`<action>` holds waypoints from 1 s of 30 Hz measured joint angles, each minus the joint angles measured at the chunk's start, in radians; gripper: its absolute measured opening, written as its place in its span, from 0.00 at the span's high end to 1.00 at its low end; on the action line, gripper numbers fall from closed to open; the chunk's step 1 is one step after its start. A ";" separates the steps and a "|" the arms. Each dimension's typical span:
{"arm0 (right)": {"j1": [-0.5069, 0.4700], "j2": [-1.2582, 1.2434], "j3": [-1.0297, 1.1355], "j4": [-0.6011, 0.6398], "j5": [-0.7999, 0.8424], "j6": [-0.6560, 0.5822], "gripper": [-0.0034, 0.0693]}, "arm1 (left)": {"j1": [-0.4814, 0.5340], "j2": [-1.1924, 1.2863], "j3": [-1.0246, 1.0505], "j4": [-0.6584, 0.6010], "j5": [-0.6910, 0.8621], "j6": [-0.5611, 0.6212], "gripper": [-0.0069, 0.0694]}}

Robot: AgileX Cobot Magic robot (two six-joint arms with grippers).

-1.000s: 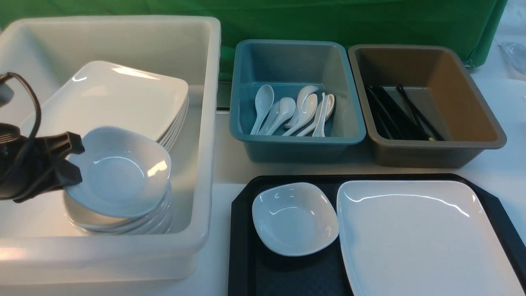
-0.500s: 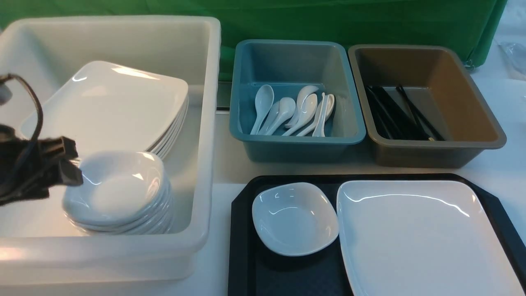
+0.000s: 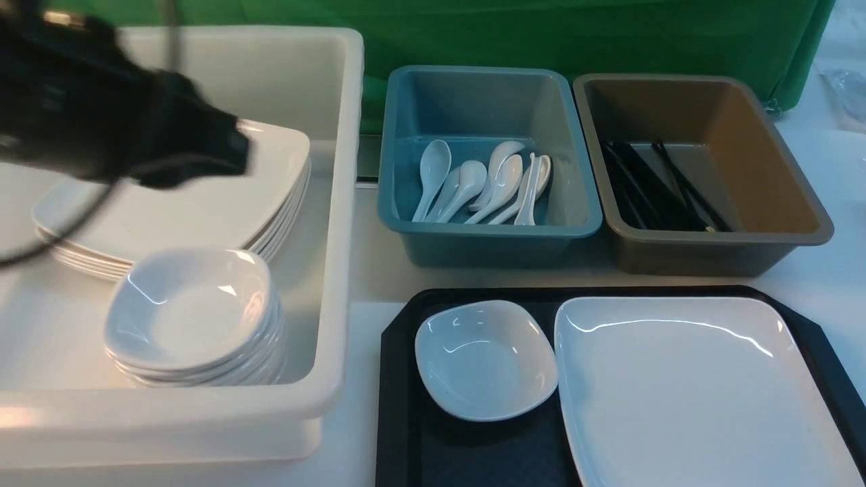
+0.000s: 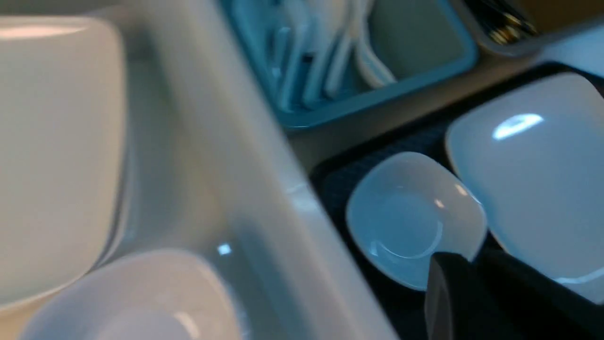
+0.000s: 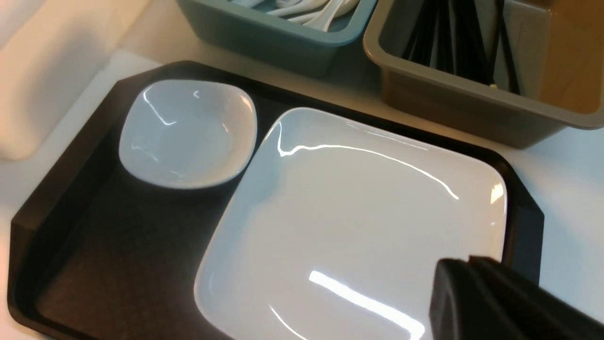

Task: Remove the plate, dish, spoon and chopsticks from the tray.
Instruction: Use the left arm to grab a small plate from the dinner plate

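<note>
**One big plate and one small dish sit on the tray**

There is one big white bin [image 3: 270,409], cut off at the side of the front view. One black tray [image 3: 487,456] is next, with its near edge cut off there. Behind it are two tubs, one teal tub [image 3: 487,249] and one brown tub [image 3: 778,169]. One big plate [image 3: 697,399] is on the tray, right beside one small dish [image 3: 486,362]. The bin has one pile of plates [image 3: 203,210] and one pile of dishes [image 3: 193,304], too tight to count. The left end effector [image 3: 237,149] is blurry over the plates, its tips together. The right end effector [image 5: 460,264] shows only in its wrist view, tips together too. At least six white spoons [image 3: 435,166] lie in the teal tub, some partly hidden. Black chopsticks [image 3: 653,186] overlap in the brown tub, too bunched to count.
</note>
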 joint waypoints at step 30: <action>0.000 0.000 0.000 0.000 0.000 0.038 0.86 | -0.460 0.733 0.000 0.544 -0.279 -0.066 0.16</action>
